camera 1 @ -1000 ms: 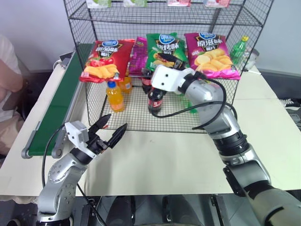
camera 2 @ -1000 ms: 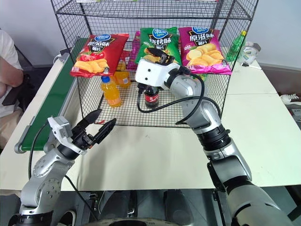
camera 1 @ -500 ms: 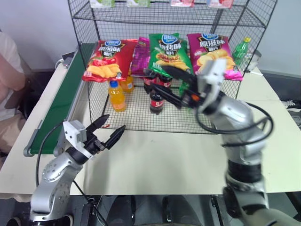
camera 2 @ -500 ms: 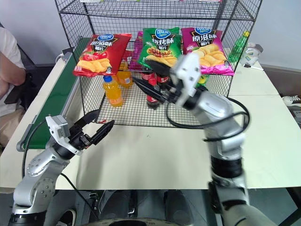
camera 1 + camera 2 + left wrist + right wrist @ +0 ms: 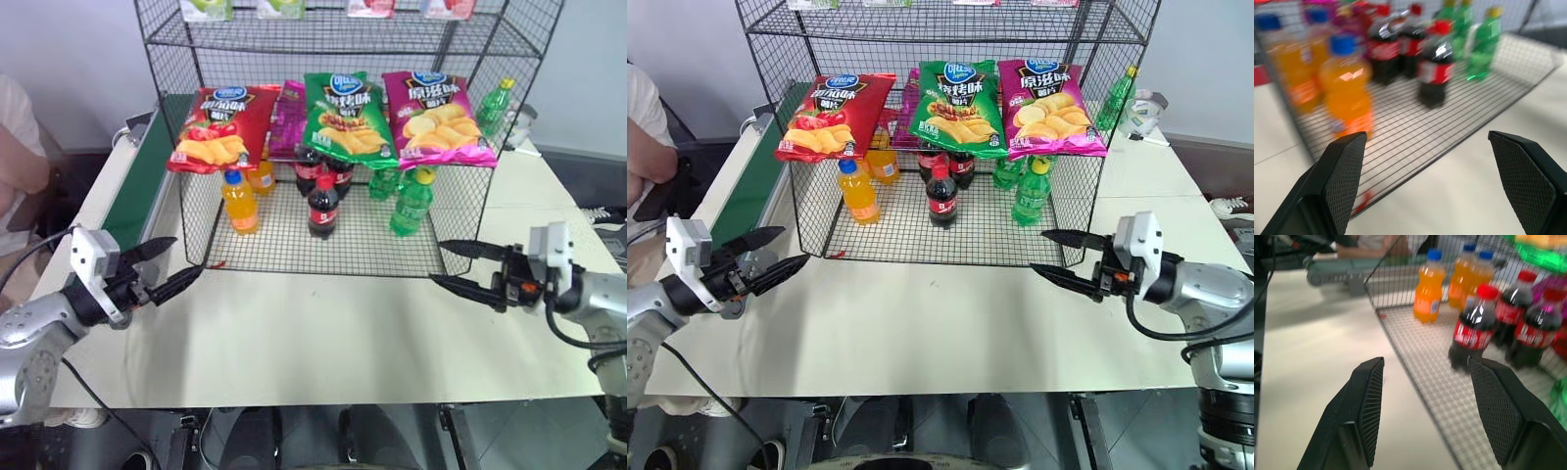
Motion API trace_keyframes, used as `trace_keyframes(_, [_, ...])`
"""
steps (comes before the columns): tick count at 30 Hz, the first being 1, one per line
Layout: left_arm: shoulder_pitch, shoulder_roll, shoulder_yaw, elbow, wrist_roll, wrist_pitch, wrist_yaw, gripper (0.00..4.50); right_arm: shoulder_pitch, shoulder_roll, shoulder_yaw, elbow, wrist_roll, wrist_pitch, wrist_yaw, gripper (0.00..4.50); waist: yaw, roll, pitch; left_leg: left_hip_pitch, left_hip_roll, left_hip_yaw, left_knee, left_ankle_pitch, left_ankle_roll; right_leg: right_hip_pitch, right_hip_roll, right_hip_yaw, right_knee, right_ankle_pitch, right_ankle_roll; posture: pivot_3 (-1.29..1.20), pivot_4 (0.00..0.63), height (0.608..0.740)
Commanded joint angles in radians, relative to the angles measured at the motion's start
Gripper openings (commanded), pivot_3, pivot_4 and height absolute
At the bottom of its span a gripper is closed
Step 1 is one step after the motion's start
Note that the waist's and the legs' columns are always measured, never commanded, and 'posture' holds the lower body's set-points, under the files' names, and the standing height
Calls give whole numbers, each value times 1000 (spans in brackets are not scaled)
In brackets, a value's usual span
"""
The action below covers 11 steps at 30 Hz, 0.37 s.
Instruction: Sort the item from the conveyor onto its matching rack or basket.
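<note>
The large glossy green crisp bag (image 5: 349, 116) with a blue oval logo lies on the middle tier of the tall black wire-mesh rack (image 5: 323, 230), at the upper centre of the head view. It sits between a red crisp bag (image 5: 217, 125) on its left and a magenta crisp bag (image 5: 435, 116) on its right; it overlaps a second, purple-pink bag (image 5: 288, 117) behind its left edge.

On the lowest tier stand orange drink bottles (image 5: 240, 201), dark cola bottles (image 5: 322, 204) with red caps and green bottles (image 5: 411, 204) with yellow caps. Another green bottle (image 5: 494, 105) stands on the pale worktop (image 5: 323, 333) to the right of the rack.

The long dark green conveyor belt (image 5: 137, 201) with pale grey side rails runs along the left of the picture, and nothing shows on the part in view. A person's arm (image 5: 20, 166) shows at the far left edge.

The left gripper (image 5: 167, 266) hangs at lower left above the worktop, its black fingers (image 5: 1344, 174) wide apart and holding nothing, pointed toward the rack's front corner. The right gripper (image 5: 453, 266) hangs at lower right, its fingers (image 5: 1370, 401) apart and empty, just in front of the rack's right front corner.
</note>
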State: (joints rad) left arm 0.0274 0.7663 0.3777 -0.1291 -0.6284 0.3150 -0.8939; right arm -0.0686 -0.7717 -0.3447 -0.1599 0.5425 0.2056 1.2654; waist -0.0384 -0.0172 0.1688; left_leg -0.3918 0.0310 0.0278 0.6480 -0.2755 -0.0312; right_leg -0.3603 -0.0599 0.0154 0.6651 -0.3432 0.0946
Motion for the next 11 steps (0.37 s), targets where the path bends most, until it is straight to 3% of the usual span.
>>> trace_keyframes(1, [-12,15,36,13,16,-22,-14,4247,-17,-37,-56,46,2,-42,-4,3088,0,0,0,0,0,0,0,0,0,0,0,0,0,0,0,0,150,739])
trace_keyframes(3, [-7,19,44,16,21,-27,-21,4247,-11,-48,-61,54,30,-17,6,3559,0,0,0,0,0,0,0,0,0,0,-1,0,0,0,0,0,150,739])
trace_keyframes(5, [-11,21,50,25,36,-42,-17,4247,8,-51,-57,54,22,-35,13,4447,1,0,0,0,0,0,0,0,0,0,-1,0,0,0,0,0,150,739])
trace_keyframes(11, [-11,29,61,52,75,-97,-37,4247,21,-50,-52,57,19,-62,11,4447,1,0,0,0,0,0,0,0,0,0,-1,0,0,0,0,0,150,739])
